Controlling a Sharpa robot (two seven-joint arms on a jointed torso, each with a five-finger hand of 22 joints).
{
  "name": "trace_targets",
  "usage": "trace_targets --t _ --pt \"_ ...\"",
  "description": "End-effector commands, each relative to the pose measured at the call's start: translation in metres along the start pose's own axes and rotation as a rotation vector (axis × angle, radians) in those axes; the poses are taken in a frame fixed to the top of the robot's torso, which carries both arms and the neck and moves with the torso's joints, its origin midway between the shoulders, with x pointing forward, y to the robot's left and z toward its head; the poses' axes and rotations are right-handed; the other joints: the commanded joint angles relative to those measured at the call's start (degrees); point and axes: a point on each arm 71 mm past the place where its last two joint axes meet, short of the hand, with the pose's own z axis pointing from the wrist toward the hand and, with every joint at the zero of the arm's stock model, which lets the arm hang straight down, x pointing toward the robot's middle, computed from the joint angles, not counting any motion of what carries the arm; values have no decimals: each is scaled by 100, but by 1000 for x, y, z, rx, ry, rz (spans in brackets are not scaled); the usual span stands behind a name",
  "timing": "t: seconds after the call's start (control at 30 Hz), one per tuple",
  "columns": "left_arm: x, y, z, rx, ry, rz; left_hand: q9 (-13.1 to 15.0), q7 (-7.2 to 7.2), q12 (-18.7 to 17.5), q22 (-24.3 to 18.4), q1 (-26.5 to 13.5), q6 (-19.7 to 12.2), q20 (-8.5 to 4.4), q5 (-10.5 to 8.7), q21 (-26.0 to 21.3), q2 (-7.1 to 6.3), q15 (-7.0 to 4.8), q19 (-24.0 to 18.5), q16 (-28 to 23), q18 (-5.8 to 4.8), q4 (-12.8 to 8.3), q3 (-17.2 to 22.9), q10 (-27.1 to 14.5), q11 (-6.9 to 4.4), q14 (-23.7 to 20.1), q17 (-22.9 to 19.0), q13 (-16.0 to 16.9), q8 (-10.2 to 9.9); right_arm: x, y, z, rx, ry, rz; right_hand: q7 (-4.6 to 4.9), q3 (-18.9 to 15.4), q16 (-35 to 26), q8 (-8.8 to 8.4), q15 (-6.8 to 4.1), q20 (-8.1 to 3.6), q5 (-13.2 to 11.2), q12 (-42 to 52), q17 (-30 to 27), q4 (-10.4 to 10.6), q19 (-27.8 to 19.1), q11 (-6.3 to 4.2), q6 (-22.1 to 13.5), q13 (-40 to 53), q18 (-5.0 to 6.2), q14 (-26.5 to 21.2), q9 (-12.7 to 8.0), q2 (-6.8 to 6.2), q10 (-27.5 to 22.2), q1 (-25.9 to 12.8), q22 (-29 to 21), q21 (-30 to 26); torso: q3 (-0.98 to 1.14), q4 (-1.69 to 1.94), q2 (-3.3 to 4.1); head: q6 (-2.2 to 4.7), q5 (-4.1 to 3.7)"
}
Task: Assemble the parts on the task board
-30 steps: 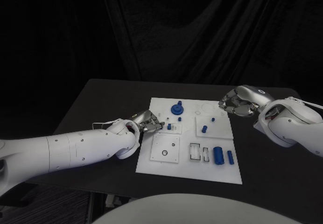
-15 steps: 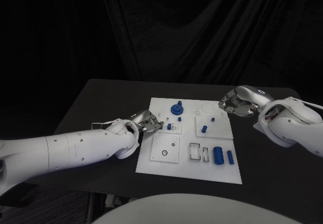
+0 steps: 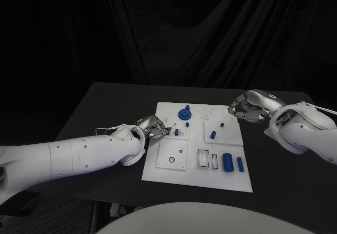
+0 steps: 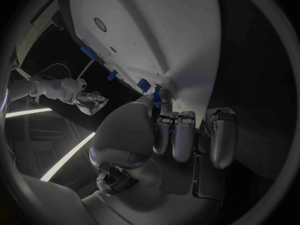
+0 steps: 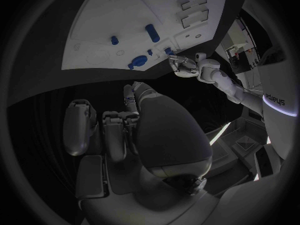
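Observation:
The white task board point(image 3: 200, 170) lies mid-table. My left hand point(image 3: 156, 127) is at its left edge; in the left wrist view its thumb and a finger point(image 4: 165, 116) are closed on nothing, above the board, with a small blue peg point(image 4: 157, 90) standing beyond their tips. My right hand point(image 3: 246, 108) hovers by the board's far right corner with fingers curled in and nothing in them. A blue round part with a post point(image 3: 184, 114) stands at the far side. Two blue cylinders point(image 3: 227, 162) lie at the near right.
Small blue pegs point(image 3: 212, 132) stand in the board's middle blocks. A white square plate with a hole point(image 3: 173, 157) sits at the near left. Bare black table point(image 3: 105, 112) spreads to the left of the board.

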Motion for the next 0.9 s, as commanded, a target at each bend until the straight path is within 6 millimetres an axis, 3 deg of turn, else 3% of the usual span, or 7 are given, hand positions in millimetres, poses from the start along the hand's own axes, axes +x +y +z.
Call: trace_targets --t 0.03,0.27,0.57,0.67,0.77,0.87,0.9 --pt "3 0 -1 -7 17 -2 63 29 -25 1337 -342 -39 28 -521 14 29 32 305 15 47 16 -138 605 55 594 1508 1508 -32 1 -1 -1 13 3 -1 -7 32 17 17 -30 2 19 15 1510 -10 -10 4 38 1510 -24 605 5 -23 596 34 1066 -27 1 -2 1 -1 4" --pt "3 0 0 -9 12 -3 65 69 -25 1339 -823 -78 65 -834 18 76 65 308 15 47 23 -466 605 91 594 1508 1508 -61 2 -1 -1 13 6 0 -6 32 17 17 -30 2 20 15 1510 -9 -9 4 38 1510 -25 605 5 -25 596 32 1067 -24 1 0 0 -1 13" --pt "1 2 -1 -17 -11 5 69 75 -25 1341 -1034 -73 74 -919 25 94 72 313 15 45 22 -676 605 97 594 1508 1508 -63 3 -2 -1 15 8 0 -6 35 17 18 -31 1 28 15 1510 -8 -8 4 38 1510 -25 605 6 -21 596 30 1067 -24 0 1 3 -1 28" --pt "0 2 -1 -9 -20 23 73 74 -25 1343 -1310 -40 76 -1072 31 189 71 319 15 44 27 -890 605 97 594 1508 1508 -54 3 -2 -1 15 8 0 -6 35 17 18 -31 1 28 15 1510 -8 -8 4 38 1510 -25 605 6 -21 596 30 1067 -24 0 2 3 -1 33" --pt "-1 1 -1 3 -30 30 83 72 -25 1342 -1691 -10 73 -989 28 454 71 319 15 45 31 -1175 605 95 594 1508 1508 -40 3 -2 -1 15 9 0 -6 35 17 18 -31 1 28 15 1510 -8 -8 4 38 1510 -25 605 6 -21 596 30 1067 -24 1 3 2 -1 29" --pt "-1 0 -1 15 -39 32 88 70 -25 1344 -1761 -3 73 -974 33 559 70 322 15 43 28 -1245 605 94 594 1508 1508 -33 3 -2 -1 15 10 0 -6 36 17 18 -31 1 31 15 1510 -6 -9 4 38 1510 -25 605 7 -20 596 27 1067 -25 2 4 -2 -1 32" --pt "-1 0 -1 19 -42 33 100 62 -25 1345 -1776 8 70 -772 35 749 66 324 15 43 22 -1272 605 88 594 1508 1508 -13 3 -2 -1 15 10 0 -6 36 17 18 -31 1 31 15 1510 -6 -9 4 38 1510 -25 605 7 -20 596 27 1067 -25 2 3 -3 -1 30"
